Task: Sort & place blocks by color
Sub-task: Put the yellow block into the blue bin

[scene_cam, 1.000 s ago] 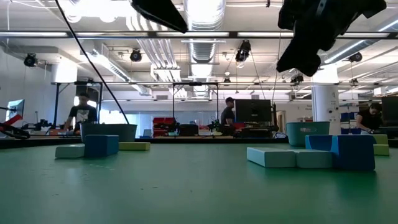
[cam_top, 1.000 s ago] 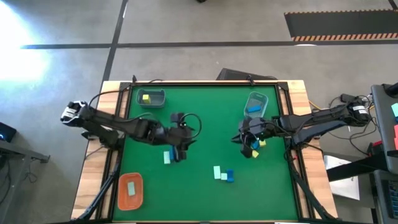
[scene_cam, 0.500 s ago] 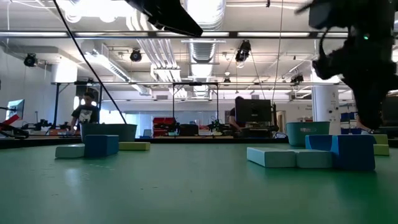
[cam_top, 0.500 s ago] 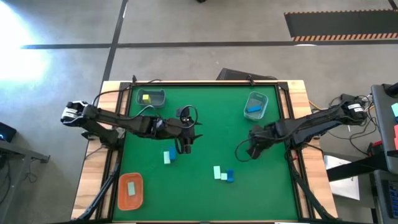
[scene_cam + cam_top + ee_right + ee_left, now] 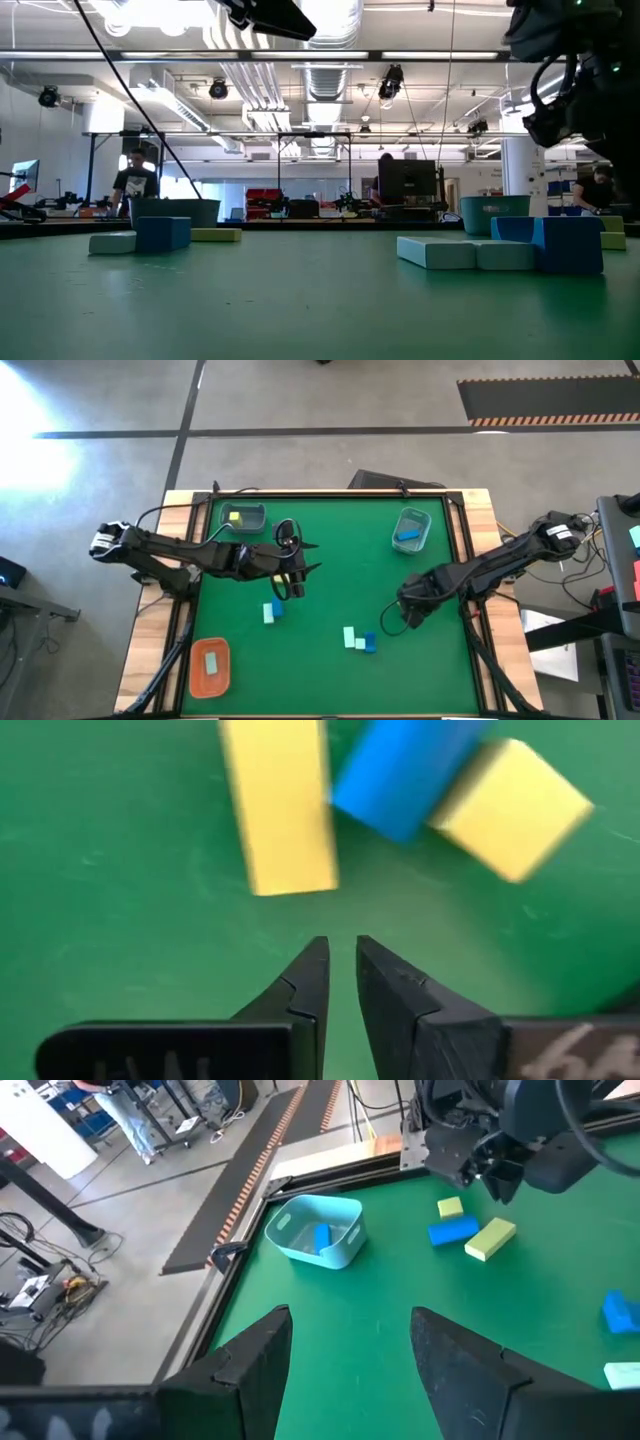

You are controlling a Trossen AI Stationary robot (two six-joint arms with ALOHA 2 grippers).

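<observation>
Hovering over three blocks that sit touching each other, my right gripper (image 5: 342, 975) has its fingers nearly shut, holding nothing. The long yellow block (image 5: 278, 805), the blue block (image 5: 400, 770) and the small yellow block (image 5: 512, 808) are packed tight, so I think my fingers could bump two at once and push them away. My left gripper (image 5: 350, 1355) is open and empty above the middle of the table (image 5: 340, 560). More blocks (image 5: 358, 639) lie around the middle of the table.
</observation>
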